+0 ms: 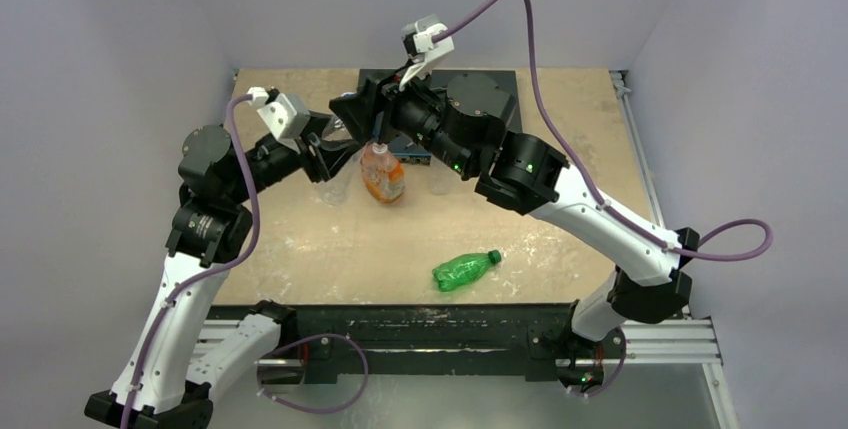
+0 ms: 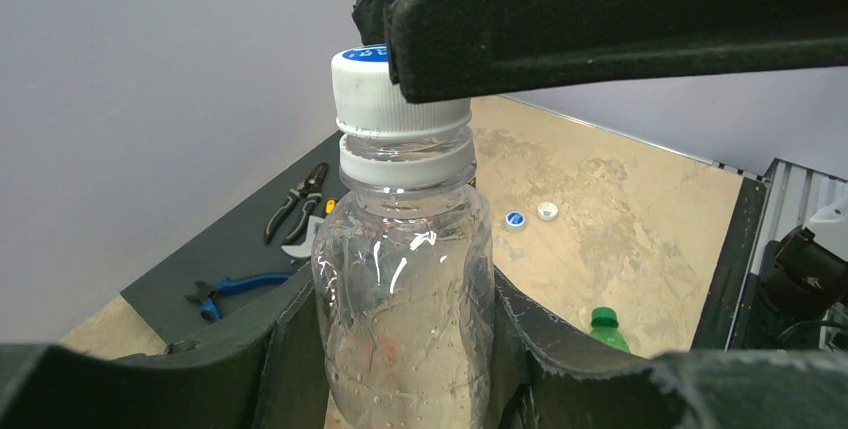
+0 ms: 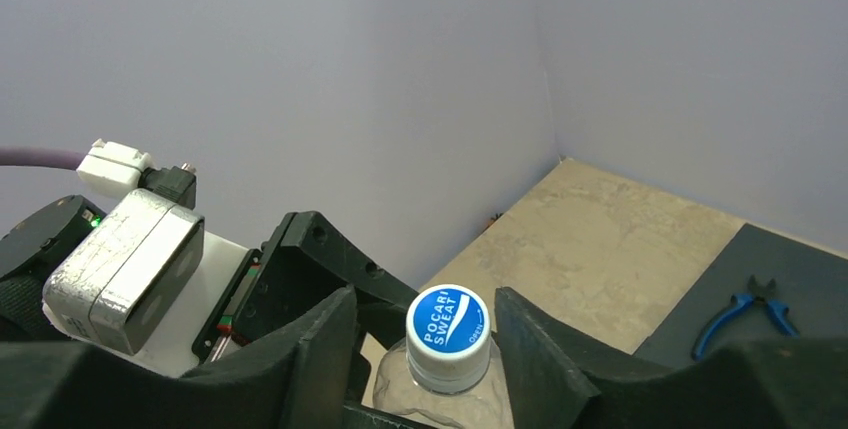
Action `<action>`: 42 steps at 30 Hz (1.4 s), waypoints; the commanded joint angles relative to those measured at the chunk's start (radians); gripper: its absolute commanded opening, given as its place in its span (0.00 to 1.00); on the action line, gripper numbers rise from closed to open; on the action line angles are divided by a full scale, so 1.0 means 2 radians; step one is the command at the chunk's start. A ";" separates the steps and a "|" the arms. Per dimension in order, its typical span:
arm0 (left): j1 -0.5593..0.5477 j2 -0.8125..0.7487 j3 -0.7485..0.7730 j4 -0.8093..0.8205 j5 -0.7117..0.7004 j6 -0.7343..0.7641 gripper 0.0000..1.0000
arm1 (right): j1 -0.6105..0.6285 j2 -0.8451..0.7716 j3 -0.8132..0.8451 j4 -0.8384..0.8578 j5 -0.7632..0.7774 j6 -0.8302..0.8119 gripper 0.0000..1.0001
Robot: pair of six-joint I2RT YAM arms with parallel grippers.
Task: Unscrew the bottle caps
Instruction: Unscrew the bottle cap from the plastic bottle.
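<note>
Left tool [image 2: 400,299] is clamping a clear bottle [image 2: 405,239] upright, its jaws pressing both sides of the body. Above it, the right tool [image 3: 428,304] is straddling the white cap [image 3: 448,334], which is sitting on the neck; its jaws are standing partly open, with a gap on one side. An orange-labelled bottle [image 1: 382,174] is standing on the table [image 1: 300,259] beside them, and a green bottle [image 1: 462,269] is lying nearer the arms.

The clear bottle [image 2: 405,289] is running off the left wrist view's bottom edge, and a finger [image 2: 600,39] of the right claw [image 3: 422,321] is covering part of its cap [image 2: 370,99]. Only the green bottle [image 2: 606,331]'s top is showing.
</note>
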 commanded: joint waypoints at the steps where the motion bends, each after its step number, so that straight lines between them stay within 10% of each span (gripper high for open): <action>1: 0.002 -0.002 0.009 0.026 -0.004 -0.009 0.00 | 0.001 -0.001 0.002 0.012 0.001 0.004 0.54; 13: 0.002 -0.005 0.013 0.034 0.011 -0.016 0.00 | 0.001 0.008 0.000 0.015 -0.012 0.008 0.52; 27: 0.002 -0.007 0.018 0.034 0.033 -0.022 0.00 | -0.001 -0.001 -0.004 0.026 -0.046 0.005 0.03; 42: 0.002 -0.006 0.031 0.049 0.311 -0.104 0.00 | -0.094 -0.081 -0.062 0.138 -0.519 -0.019 0.00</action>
